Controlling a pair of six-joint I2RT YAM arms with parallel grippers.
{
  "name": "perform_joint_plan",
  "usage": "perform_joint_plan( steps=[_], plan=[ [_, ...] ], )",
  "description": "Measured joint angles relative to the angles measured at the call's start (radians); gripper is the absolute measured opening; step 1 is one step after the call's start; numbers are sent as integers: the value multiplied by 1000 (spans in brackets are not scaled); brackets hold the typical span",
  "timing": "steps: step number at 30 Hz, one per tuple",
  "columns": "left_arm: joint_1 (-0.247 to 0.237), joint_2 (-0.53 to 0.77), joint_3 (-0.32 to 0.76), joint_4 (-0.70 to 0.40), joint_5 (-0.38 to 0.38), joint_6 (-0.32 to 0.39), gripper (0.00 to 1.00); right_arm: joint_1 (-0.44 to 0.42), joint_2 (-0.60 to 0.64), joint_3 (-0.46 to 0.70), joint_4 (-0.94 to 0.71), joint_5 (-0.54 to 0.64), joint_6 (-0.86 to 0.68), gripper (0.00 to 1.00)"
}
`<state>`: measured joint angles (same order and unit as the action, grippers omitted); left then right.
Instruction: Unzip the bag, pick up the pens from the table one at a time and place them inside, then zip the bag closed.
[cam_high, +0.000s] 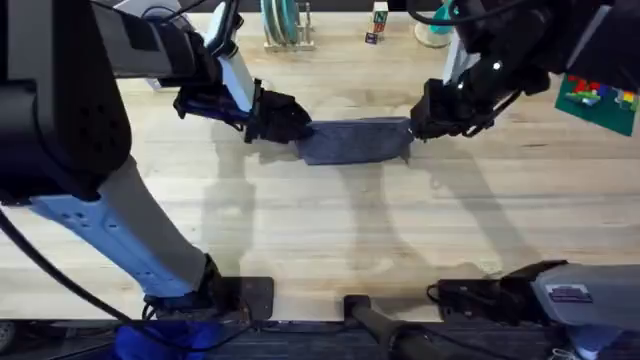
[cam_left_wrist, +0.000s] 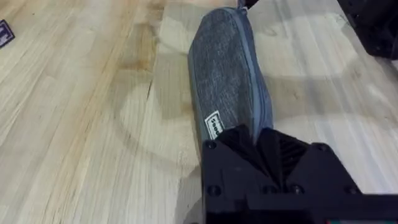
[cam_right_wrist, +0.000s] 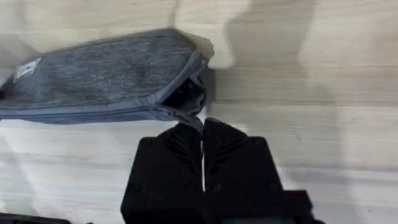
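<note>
- The table (cam_high: 330, 230) is a wide plank top of pale wood with visible grain, hard and flat, so anything soft laid on it will slide when tugged rather than stay put
- The bag (cam_high: 355, 141) lies lengthwise near the table's far middle, stretched between the two grippers; it is blue-grey woven fabric, and judged soft, light and easily crumpled, so pulling its zipper calls for an anchor at the opposite end
- The left gripper (cam_high: 285, 120) sits at the bag's left end; in the left wrist view its black fingers are drawn narrow onto that end of the fabric, which looks like a pinch that steadies the pouch
- The right gripper (cam_high: 428, 122) is at the right end, where the right wrist view shows the fingers pressed together on a small tab at the zipper's end, with a dark gap in the bag just beside it
- The zipper (cam_left_wrist: 250, 59) runs along the top seam; its pull is small and probably slippery, the best place to grasp
- A small white label (cam_left_wrist: 213, 125) is sewn on the side near the left end; its dark lettering is too small to read
</note>
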<state>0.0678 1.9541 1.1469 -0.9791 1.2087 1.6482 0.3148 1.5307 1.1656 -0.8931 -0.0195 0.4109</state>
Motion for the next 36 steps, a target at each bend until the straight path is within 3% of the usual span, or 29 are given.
perform_joint_plan(
  steps=[11,23,29,36],
  plan=[
    [-1,0,0,1,2,0,42,-79,0,-23,4,-49,-41,35],
    [-7,0,0,2,6,0,41,-211,-20,-162,96,-171,-77,34],
    [-5,0,0,5,4,-1,42,-286,-20,-232,113,-123,-102,34],
    [-5,0,0,7,4,-10,42,-296,-20,-258,139,-119,-122,35]
  ],
)
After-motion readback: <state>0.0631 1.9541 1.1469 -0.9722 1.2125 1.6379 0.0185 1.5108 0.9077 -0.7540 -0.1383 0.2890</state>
